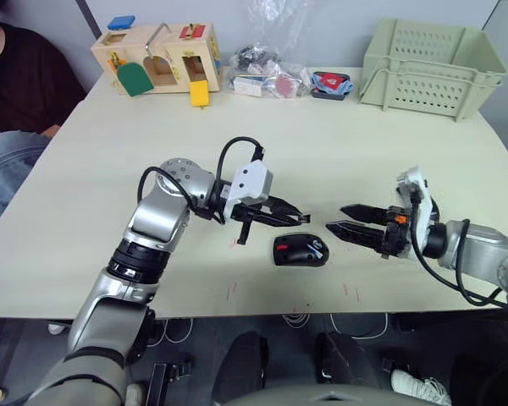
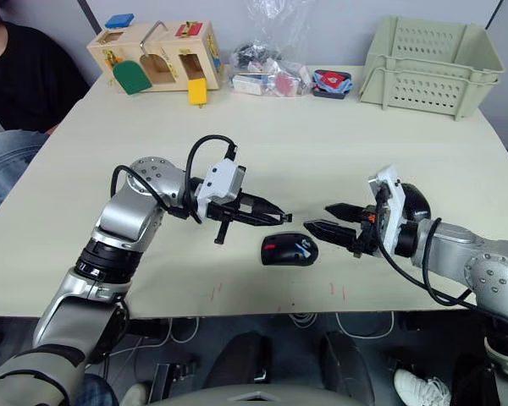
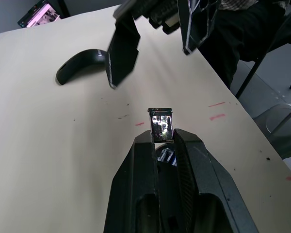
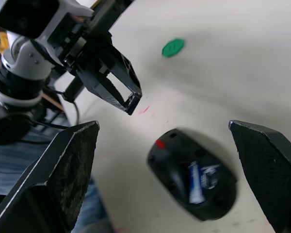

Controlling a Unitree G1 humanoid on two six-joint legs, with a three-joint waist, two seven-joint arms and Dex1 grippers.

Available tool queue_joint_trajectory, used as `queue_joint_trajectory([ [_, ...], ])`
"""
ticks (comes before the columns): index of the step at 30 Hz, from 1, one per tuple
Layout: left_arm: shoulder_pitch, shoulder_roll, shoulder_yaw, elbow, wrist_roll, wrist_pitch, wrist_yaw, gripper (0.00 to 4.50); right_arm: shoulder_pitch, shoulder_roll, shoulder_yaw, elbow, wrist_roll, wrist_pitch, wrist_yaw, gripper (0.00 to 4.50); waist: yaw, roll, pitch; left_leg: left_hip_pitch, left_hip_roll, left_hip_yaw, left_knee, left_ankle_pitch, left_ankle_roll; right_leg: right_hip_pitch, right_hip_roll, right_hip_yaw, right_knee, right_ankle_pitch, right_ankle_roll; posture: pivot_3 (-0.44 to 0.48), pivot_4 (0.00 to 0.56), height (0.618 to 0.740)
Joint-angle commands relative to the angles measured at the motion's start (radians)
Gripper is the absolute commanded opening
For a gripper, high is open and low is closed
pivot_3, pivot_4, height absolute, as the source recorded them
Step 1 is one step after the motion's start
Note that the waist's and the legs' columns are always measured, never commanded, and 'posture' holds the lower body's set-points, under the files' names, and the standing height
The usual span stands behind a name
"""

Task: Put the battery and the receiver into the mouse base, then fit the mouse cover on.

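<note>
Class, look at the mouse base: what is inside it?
The battery, blue with a pale end, lies inside the open mouse base, with a red patch at the other end of the base. What lies under the battery is hidden.

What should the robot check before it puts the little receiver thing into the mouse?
1. Receiver pinched in the left gripper: ok.
2. Battery already lying inside the mouse base: ok.
3. Mouse base open side up, with nothing covering it: ok.
4. Right gripper open beside the base, not touching it: ok.
5. Receiver slot in the base free: cannot tell.
6. Mouse cover off and lying apart from the base: ok.
</note>
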Motion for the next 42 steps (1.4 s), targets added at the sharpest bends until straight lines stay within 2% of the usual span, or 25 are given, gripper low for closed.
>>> queue_joint_trajectory([
  [1, -0.020, -0.002, -0.012, -0.047, 0.005, -0.012, 0.016, 0.02, -0.047, -0.001, 0.022, 0.037, 0.228, 0.022, -0.205, 4.50, -0.001, 0.000, 0.000, 0.000, 0.000, 0.000, 0.000, 0.000, 0.000, 0.000, 0.000, 0.000, 0.000, 0.000, 0.000, 0.000, 0.150, 0.740],
  [2, -0.019, -0.002, -0.015, -0.050, 0.006, -0.011, 0.018, 0.02, -0.057, -0.001, 0.036, 0.051, 0.280, 0.015, -0.259, 4.50, -0.001, 0.000, 0.000, 0.000, 0.000, 0.000, 0.000, 0.000, 0.000, 0.000, 0.000, 0.000, 0.000, 0.000, 0.000, 0.000, 0.150, 0.740],
  [5, -0.018, -0.001, -0.022, -0.054, 0.007, -0.008, 0.024, 0.02, -0.079, -0.014, 0.074, 0.066, 0.386, -0.007, -0.358, 3.71, -0.001, 0.000, 0.000, 0.000, 0.000, 0.000, 0.000, 0.000, 0.000, 0.000, 0.000, 0.000, 0.000, 0.000, 0.000, 0.000, 0.150, 0.740],
  [8, -0.019, -0.001, -0.027, -0.053, 0.007, -0.008, 0.028, 0.02, -0.096, -0.024, 0.107, 0.066, 0.453, -0.030, -0.430, 2.09, -0.001, 0.000, 0.000, -0.001, 0.000, 0.000, 0.000, 0.000, 0.000, 0.000, 0.000, 0.000, -0.001, 0.000, 0.000, 0.000, 0.150, 0.740],
  [9, -0.020, -0.001, -0.028, -0.051, 0.008, -0.010, 0.030, 0.02, -0.103, -0.027, 0.118, 0.065, 0.471, -0.037, -0.447, 1.74, -0.002, 0.000, 0.000, -0.001, 0.000, 0.000, 0.000, 0.000, 0.000, 0.000, 0.000, 0.000, -0.001, 0.000, 0.000, 0.000, 0.150, 0.740],
  [16, -0.021, -0.001, -0.029, -0.049, 0.007, -0.009, 0.033, 0.02, -0.130, -0.050, 0.167, 0.072, 0.556, -0.071, -0.514, 1.74, -0.002, 0.000, 0.000, -0.001, 0.000, 0.000, 0.000, 0.000, 0.000, 0.000, 0.000, 0.000, -0.001, 0.000, 0.000, 0.000, 0.150, 0.740],
  [28, -0.028, -0.005, -0.026, -0.046, -0.001, -0.009, 0.030, 0.02, -0.140, -0.047, 0.194, 0.072, 0.558, -0.084, -0.529, 1.74, -0.001, 0.000, 0.000, -0.002, 0.000, 0.000, -0.001, 0.000, 0.000, -0.001, 0.000, 0.000, -0.003, 0.000, 0.000, 0.000, 0.150, 0.740],
  [32, -0.038, -0.009, -0.027, -0.040, -0.001, -0.009, 0.027, 0.02, -0.140, -0.049, 0.197, 0.077, 0.558, -0.082, -0.532, 0.71, -0.001, 0.000, 0.000, -0.002, 0.000, 0.000, -0.001, 0.000, 0.000, -0.001, 0.000, 0.000, -0.003, 0.000, 0.000, 0.000, 0.150, 0.740],
  [33, -0.040, -0.009, -0.026, -0.039, -0.002, -0.009, 0.027, 0.02, -0.139, -0.048, 0.197, 0.077, 0.558, -0.080, -0.528, 0.14, -0.001, 0.000, 0.000, -0.002, 0.000, 0.000, -0.001, 0.000, 0.000, -0.001, 0.000, 0.000, -0.003, 0.000, 0.000, 0.000, 0.150, 0.740],
  [34, -0.041, -0.010, -0.026, -0.037, -0.002, -0.009, 0.027, 0.02, -0.139, -0.048, 0.199, 0.077, 0.558, -0.078, -0.526, 0.03, -0.002, 0.000, 0.000, -0.002, 0.000, 0.000, -0.001, 0.000, 0.000, -0.001, 0.000, 0.000, -0.003, 0.000, 0.000, 0.000, 0.150, 0.740],
  [42, -0.037, -0.009, -0.024, -0.033, 0.002, -0.027, 0.025, 0.02, -0.137, -0.043, 0.198, 0.081, 0.558, -0.076, -0.525, 0.03, -0.001, 0.000, 0.000, -0.003, 0.001, 0.000, -0.001, 0.000, 0.000, -0.001, 0.000, 0.000, -0.004, 0.000, 0.000, 0.000, 0.150, 0.740],
])
